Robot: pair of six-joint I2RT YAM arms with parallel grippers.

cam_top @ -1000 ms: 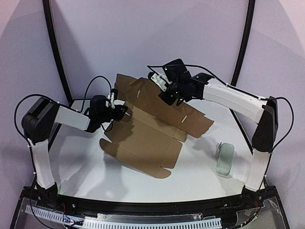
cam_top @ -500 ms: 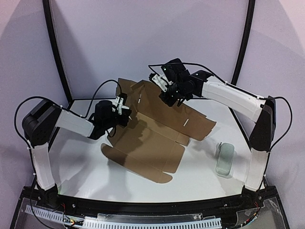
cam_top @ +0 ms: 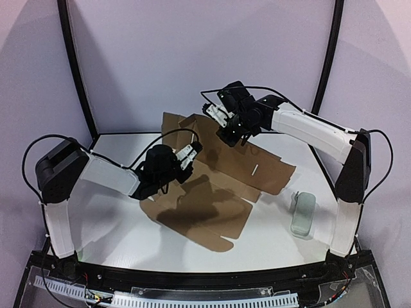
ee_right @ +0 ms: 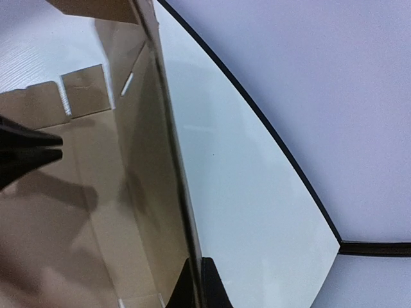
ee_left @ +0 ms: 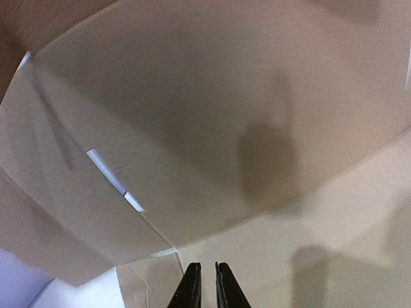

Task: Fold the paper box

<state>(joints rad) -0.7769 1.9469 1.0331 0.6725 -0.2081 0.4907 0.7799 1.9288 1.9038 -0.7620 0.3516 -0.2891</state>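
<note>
Right end effector (ee_right: 196, 269) pinches a raised edge of the paper box (cam_top: 212, 205), light, stiff card probably best held there. Left end effector (ee_left: 207, 266) is nearly closed, empty.

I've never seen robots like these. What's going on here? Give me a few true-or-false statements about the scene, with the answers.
1. The right gripper pinches a raised panel of the paper box. True.
2. The paper box is already fully folded. False: most of it lies flat as a sheet.
3. The left gripper clamps a flap. False: its fingers are nearly together with nothing between them.
4. A grey-green case lies on the table, apart from the paper box. True.
</note>
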